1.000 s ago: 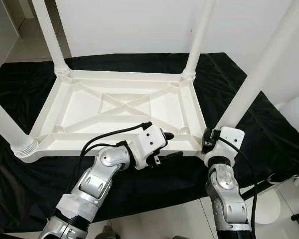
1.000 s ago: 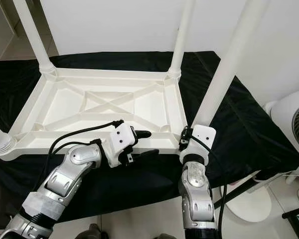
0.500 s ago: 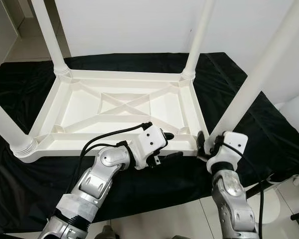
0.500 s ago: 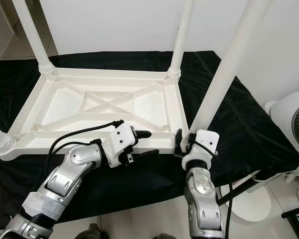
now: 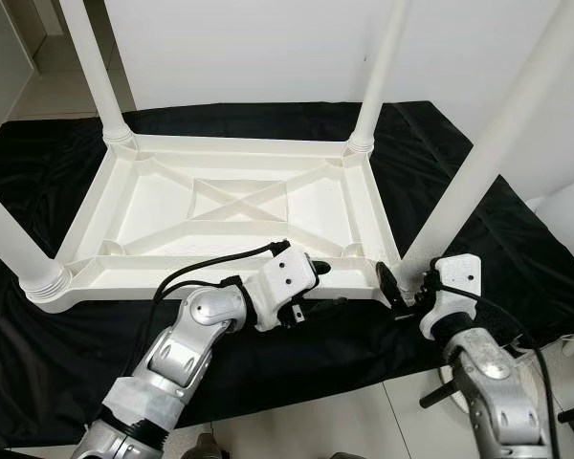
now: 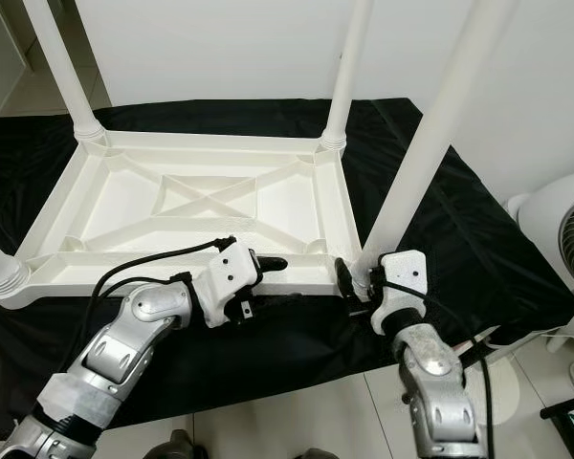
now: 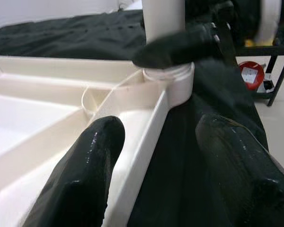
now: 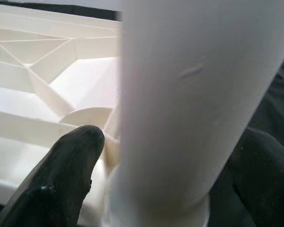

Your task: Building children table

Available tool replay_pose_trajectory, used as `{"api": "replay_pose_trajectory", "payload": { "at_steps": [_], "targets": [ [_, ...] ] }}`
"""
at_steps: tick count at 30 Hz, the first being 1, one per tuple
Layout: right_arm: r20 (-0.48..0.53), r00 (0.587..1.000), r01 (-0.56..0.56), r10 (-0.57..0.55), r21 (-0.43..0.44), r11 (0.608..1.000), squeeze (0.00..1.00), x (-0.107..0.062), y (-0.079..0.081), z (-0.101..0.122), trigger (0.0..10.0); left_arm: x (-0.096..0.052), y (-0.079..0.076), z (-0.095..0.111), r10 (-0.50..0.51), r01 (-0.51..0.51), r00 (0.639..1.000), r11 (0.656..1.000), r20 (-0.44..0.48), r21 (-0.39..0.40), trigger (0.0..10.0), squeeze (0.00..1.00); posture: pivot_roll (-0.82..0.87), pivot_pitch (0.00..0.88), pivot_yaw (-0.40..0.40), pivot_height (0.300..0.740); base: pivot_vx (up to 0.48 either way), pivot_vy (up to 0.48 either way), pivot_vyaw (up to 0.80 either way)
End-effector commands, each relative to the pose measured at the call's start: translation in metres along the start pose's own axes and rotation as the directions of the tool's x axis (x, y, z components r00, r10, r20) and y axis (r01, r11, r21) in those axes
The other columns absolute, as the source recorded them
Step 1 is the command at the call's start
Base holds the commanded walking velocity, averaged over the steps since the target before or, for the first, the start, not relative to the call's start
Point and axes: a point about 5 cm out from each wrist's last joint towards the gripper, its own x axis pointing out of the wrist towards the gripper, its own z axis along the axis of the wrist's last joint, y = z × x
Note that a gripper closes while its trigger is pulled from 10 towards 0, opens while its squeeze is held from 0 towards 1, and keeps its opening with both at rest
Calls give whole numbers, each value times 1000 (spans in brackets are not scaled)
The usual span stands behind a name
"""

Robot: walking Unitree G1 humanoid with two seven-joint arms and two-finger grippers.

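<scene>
Left eye view, right gripper [image 5: 403, 283] around table leg [image 5: 478, 158], left gripper [image 5: 318, 284] astride tabletop rim [image 5: 220, 291]

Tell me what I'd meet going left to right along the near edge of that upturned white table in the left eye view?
Near-left table leg → near rim of the upturned tabletop → left tool, straddling that rim → right tool, around the base of the near-right leg → black cloth.
</scene>
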Motion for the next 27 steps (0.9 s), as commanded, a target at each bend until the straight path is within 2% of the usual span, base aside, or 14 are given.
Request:
{"api": "replay_pose_trajectory", "payload": {
  "at_steps": [1, 5, 6, 7, 16, 24, 25, 27],
  "targets": [
    [-6, 1000, -22, 22, 1, 1000, 0, 1, 0, -3, 10000, 1, -3, 1, -19, 19, 1000, 1000, -2, 6, 10000, 0, 14, 0, -17, 740, 0, 0, 0],
    [-8, 996, -91, 91, -18, 996, 0, 7, -1, -3, 10000, 1, -3, 0, -19, 19, 1000, 1000, -10, 8, 10000, 0, 18, 1, -19, 740, 0, 0, 0],
    [-14, 992, -126, 126, -32, 991, 0, 11, 0, -4, 3922, 1, -3, 0, -18, 18, 1000, 1000, -12, 9, 10000, 0, 20, 0, -20, 740, 0, 0, 0],
    [-20, 987, -163, 162, -40, 986, 0, 14, 1, -5, 0, 1, -3, 0, -16, 16, 1000, 1000, -14, 13, 10000, 0, 25, 0, -21, 740, 0, 0, 0],
    [-39, 971, -238, 236, -44, 970, 0, 23, 4, -10, 0, 3, 0, 1, -7, 7, 1000, 1000, -15, 23, 10000, 0, 32, 0, -29, 740, 0, 0, 0],
    [-58, 974, -221, 219, -47, 974, 0, 22, 4, -14, 0, 3, 1, 1, -3, 3, 1000, 1000, -15, 27, 10000, 0, 31, 0, -26, 740, 0, 0, 0],
    [-73, 985, -162, 158, -51, 985, 0, 23, -1, -15, 10000, 4, 1, 1, -5, 6, 1000, 1000, -13, 28, 10000, 0, 26, 0, -21, 740, 0, 0, 0],
    [-77, 993, -98, 95, -37, 995, 0, 23, -3, -14, 10000, 4, 1, 2, -9, 10, 1000, 999, -13, 30, 10000, 0, 21, 0, -17, 740, 0, 0, 0]
  ]
}}
